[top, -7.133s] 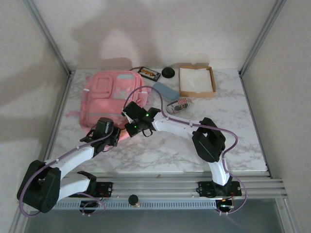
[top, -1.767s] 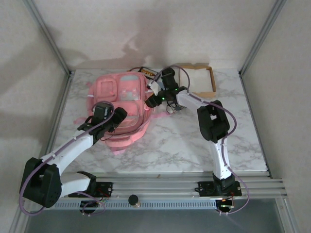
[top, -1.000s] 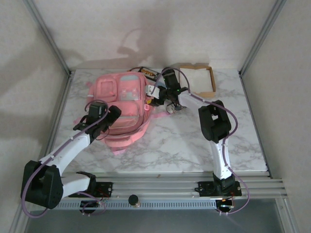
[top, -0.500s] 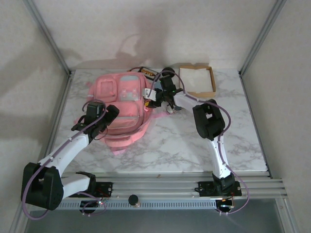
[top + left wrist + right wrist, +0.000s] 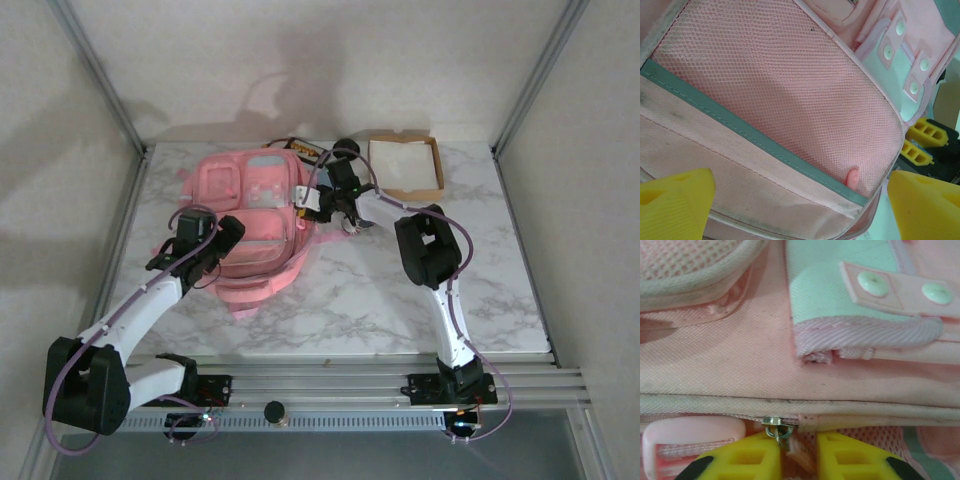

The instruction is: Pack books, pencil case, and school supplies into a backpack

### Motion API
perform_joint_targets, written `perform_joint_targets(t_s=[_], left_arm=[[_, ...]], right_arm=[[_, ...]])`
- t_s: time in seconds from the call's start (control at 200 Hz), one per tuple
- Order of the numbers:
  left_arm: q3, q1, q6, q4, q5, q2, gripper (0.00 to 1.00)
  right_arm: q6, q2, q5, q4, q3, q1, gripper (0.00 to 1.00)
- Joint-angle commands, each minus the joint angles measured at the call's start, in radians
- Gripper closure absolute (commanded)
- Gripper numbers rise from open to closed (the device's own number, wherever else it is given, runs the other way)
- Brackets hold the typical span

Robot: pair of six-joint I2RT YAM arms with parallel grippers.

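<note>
The backpack [image 5: 250, 215] is soft pink with pale grey-blue panels. Its front pocket [image 5: 780, 95] is fine pink mesh, edged by a grey-blue band [image 5: 740, 131], and the pink weave below it carries faint dark smudges. Round pale snaps [image 5: 873, 284] sit on pink tabs (the panel behind them looks almost mint). The zipper pull [image 5: 776, 426] is silvery with a pale pink tab. The left end effector [image 5: 800, 210] and right end effector [image 5: 797, 460] both have bright yellow pads. The counter [image 5: 350, 300] is white marble veined in grey. The tray [image 5: 415, 192] is brown cardboard, lined white.
</note>
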Motion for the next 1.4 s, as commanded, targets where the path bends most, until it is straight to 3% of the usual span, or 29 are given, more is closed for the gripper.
perform_joint_targets(t_s=[0.0, 0.225, 0.436, 0.636, 0.841, 1.142, 1.397], left_arm=[[-0.008, 0.013, 0.015, -0.014, -0.001, -0.01, 0.11], [-0.043, 0.01, -0.009, 0.03, 0.044, 0.005, 0.13], [-0.027, -0.01, -0.034, 0.113, 0.08, 0.031, 0.15], [0.115, -0.054, 0.01, 0.084, 0.126, 0.157, 0.19], [0.333, -0.111, 0.139, 0.033, 0.144, 0.336, 0.21], [0.668, -0.14, 0.54, -0.157, 0.128, 0.652, 0.41], [0.869, -0.236, 0.713, -0.258, 0.178, 0.802, 0.44]], right_arm=[[0.002, -0.047, 0.022, 0.002, -0.01, 0.005, 0.88], [0.127, -0.176, 0.01, 0.024, -0.04, 0.013, 0.96], [0.264, -0.217, 0.099, -0.115, -0.001, 0.037, 0.99], [0.279, -0.312, 0.136, -0.143, -0.121, 0.091, 1.0], [0.301, -0.418, 0.143, -0.022, -0.268, 0.115, 1.0], [0.366, -0.439, 0.045, 0.07, -0.339, 0.104, 1.0], [0.38, -0.448, 0.018, 0.13, -0.386, 0.105, 1.0]])
